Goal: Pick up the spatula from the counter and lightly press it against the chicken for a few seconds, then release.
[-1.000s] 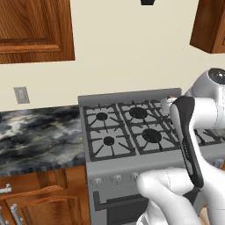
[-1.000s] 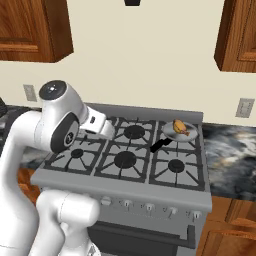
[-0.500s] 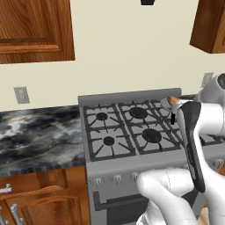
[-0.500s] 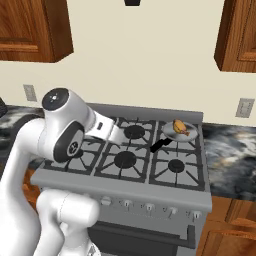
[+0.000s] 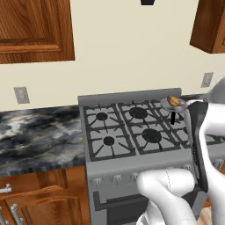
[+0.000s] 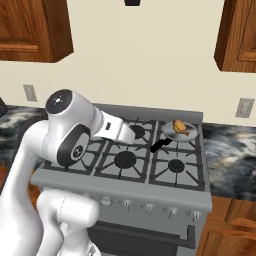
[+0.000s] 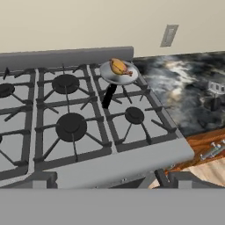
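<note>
Risk lay in the spread, empty gripper, left of the pan, clipping its handle and spilling the chicken before any spatula was fetched.

A six-burner gas stove is seen at the centre of the left base view, topped with black grates. A dark marbled counter is shown at mid left, above wooden lower cabinets in the lower left corner. A wall outlet is set in the cream wall beneath a wooden upper cabinet at upper left. In the hand view, a small grey pan is pictured on the back right burner, at upper centre. Knobs are lined along the stove front, low in the right base view.
</note>
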